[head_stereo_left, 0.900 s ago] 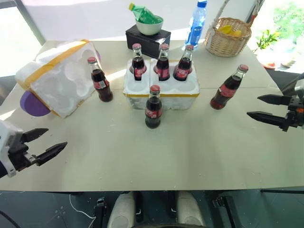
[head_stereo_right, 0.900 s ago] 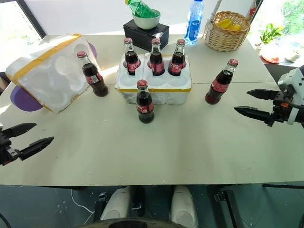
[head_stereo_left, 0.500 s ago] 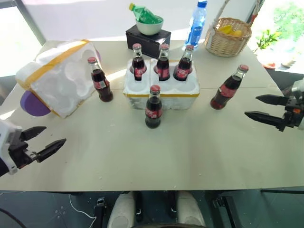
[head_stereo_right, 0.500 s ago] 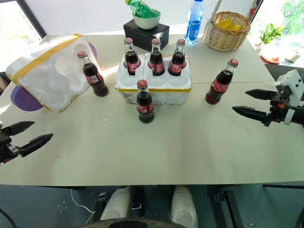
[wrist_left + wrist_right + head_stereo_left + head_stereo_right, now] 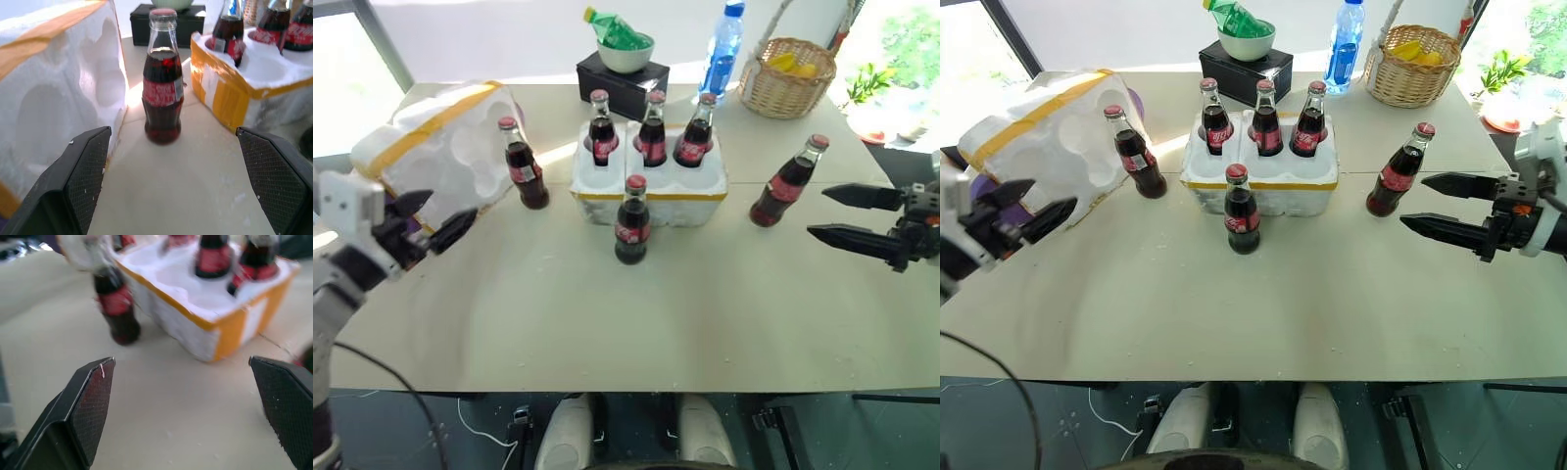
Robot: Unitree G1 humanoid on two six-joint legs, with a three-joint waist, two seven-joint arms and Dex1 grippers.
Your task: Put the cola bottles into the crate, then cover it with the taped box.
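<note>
From my head view, three small dark glass cola bottles [image 5: 651,129] with red caps stand in the back wells of the low white foam crate [image 5: 649,176] on the beige surface [image 5: 636,313]; three more stand outside it. My left claw [image 5: 435,217] hangs spread before the large taped white foam box [image 5: 435,152]. My left wrist view faces one loose bottle [image 5: 163,78]. My right wrist view frames the crate between my right claw's [image 5: 1440,206] spread fingers.

The table [image 5: 607,313] is being occupied by the crate [image 5: 649,184], three loose cola bottles [image 5: 630,220], the taped box [image 5: 435,147], a black box [image 5: 622,83], a blue bottle [image 5: 722,49] and a basket [image 5: 791,78].
</note>
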